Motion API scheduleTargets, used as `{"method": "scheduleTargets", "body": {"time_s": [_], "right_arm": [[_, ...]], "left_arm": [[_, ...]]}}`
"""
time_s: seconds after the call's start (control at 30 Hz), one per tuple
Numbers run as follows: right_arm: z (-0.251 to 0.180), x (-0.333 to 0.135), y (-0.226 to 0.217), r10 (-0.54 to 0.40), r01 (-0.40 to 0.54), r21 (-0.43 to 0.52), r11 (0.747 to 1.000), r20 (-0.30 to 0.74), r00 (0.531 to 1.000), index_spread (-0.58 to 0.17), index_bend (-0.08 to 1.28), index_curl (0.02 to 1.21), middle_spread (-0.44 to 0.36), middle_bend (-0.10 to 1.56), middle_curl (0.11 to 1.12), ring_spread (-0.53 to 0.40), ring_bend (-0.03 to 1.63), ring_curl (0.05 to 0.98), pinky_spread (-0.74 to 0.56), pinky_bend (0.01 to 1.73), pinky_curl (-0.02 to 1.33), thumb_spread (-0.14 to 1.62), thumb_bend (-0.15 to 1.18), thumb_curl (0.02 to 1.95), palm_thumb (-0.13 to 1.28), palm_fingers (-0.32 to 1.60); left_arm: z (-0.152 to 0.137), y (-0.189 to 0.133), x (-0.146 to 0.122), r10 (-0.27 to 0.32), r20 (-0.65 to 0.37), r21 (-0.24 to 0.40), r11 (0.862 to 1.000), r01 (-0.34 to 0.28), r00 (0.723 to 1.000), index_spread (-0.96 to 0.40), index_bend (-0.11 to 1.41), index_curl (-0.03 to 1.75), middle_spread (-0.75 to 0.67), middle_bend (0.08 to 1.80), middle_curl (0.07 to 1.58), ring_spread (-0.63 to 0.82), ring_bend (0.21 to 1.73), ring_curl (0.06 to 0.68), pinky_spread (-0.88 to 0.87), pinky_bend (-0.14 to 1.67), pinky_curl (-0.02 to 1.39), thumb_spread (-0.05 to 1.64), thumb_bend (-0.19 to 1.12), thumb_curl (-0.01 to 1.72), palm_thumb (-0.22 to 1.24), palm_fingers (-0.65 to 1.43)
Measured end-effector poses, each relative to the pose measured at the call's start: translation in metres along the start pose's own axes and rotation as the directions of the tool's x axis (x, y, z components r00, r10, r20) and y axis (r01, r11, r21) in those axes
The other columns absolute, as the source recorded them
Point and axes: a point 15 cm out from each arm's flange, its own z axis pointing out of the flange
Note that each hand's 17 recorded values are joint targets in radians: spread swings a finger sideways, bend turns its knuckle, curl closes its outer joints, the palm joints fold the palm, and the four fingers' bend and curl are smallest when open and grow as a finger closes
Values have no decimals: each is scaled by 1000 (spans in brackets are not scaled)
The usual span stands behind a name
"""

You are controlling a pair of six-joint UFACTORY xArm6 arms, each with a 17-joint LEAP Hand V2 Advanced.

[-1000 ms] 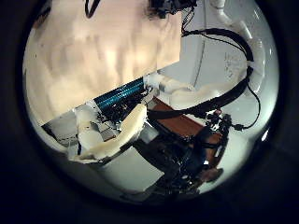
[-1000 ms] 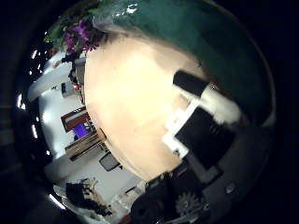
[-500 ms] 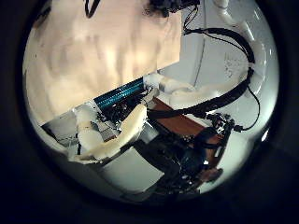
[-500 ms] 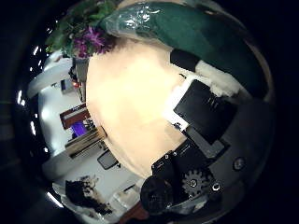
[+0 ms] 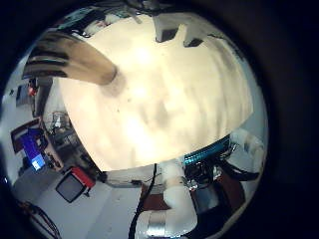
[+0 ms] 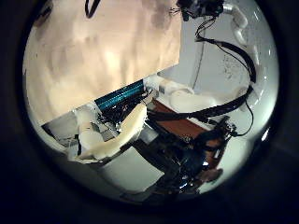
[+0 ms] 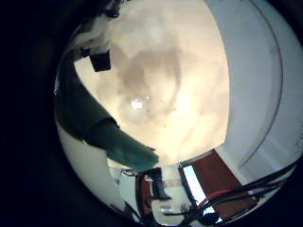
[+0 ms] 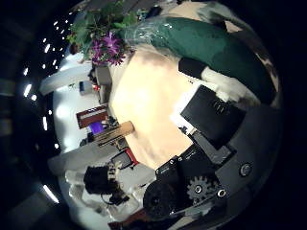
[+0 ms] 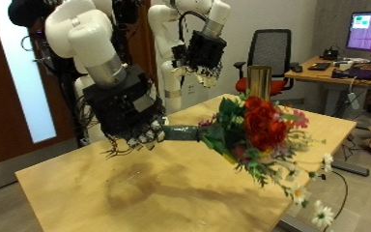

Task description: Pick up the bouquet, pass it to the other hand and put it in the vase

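Note:
In the outside view my right hand [image 9: 126,113] is curled round the dark green wrap of the bouquet [image 9: 256,128] and holds it level above the wooden table [image 9: 108,193]. My left hand [image 9: 205,48] hangs higher up and farther back, fingers relaxed, holding nothing. The right thumb side palm view shows the green wrap [image 8: 206,43] and flowers [image 8: 106,43]. The right little finger side palm view shows the wrap [image 7: 90,118]. The left little finger side palm view shows the vase [image 5: 80,62].
An office chair [image 9: 273,48] and a desk with a monitor [image 9: 366,34] stand beyond the table's far edge. A dark door [image 9: 12,77] is behind the arms. The left thumb side palm view shows the table edge [image 6: 121,79] and my own finger [image 6: 112,131].
The right thumb side palm view has shifted: the table looks farther off, and more of the flowers and green wrap show. The left thumb side palm view is nearly unchanged.

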Motion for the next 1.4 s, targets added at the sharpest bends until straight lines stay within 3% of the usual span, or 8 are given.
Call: {"method": "scheduleTargets", "body": {"time_s": [0.37,0.63,0.7,0.93,1.03,1.17,1.3,1.4], "right_arm": [[-65,-60,56,-214,198,99,975,186,959,-271,1032,983,-139,1321,753,-180,1460,599,-190,1356,682,513,-11,872,1227,1111],[-72,-90,91,-422,392,155,907,342,840,-268,1037,991,-139,1326,758,-180,1456,602,-197,1295,744,396,-20,911,1214,1111],[-70,-98,101,-469,441,167,882,403,786,-268,1040,994,-139,1327,759,-180,1455,603,-200,1282,761,364,-20,916,1207,1114],[-57,-107,118,-542,506,228,832,527,655,-266,1045,998,-139,1332,763,-183,1457,609,-212,1234,827,285,-21,931,1188,1114],[-47,-107,128,-563,540,228,810,559,609,-265,1046,998,-141,1328,768,-184,1457,611,-217,1217,856,265,-20,935,1186,1112],[-30,-126,148,-572,599,193,777,615,543,-267,1054,1002,-141,1326,771,-184,1456,613,-224,1193,889,249,-18,937,1185,1112],[-16,-146,164,-583,645,178,744,644,495,-267,1052,1004,-138,1326,772,-184,1454,614,-230,1173,918,247,-19,939,1186,1115],[-1,-160,179,-579,671,154,726,663,475,-267,1051,1004,-135,1325,773,-185,1453,614,-230,1161,936,246,-19,940,1186,1116]], "left_arm": [[-30,-9,9,-6,-148,107,994,22,989,131,176,306,147,324,371,411,472,193,449,195,310,964,-28,302,413,262],[-66,-18,20,52,-348,237,971,34,936,127,176,325,115,339,378,374,476,188,418,191,293,964,-34,289,339,297],[-76,-21,26,78,-399,272,961,37,914,127,171,327,116,341,379,366,478,187,404,192,291,961,-34,288,324,302],[-105,-25,39,175,-543,367,929,45,821,157,164,325,142,313,374,342,513,185,371,206,294,929,-36,286,262,291],[-114,-27,50,220,-606,387,921,41,764,172,160,320,176,302,371,351,525,186,370,214,297,915,-33,290,247,279],[-132,-29,60,281,-698,420,906,58,658,195,158,308,216,289,366,356,544,186,370,232,302,887,-33,297,232,262],[-138,-32,62,301,-760,407,911,61,577,208,154,300,242,285,365,373,561,185,369,246,306,862,-33,305,233,248],[-139,-32,64,306,-771,400,915,50,558,219,159,298,261,280,363,384,570,185,371,249,306,854,-35,309,233,236]]}}
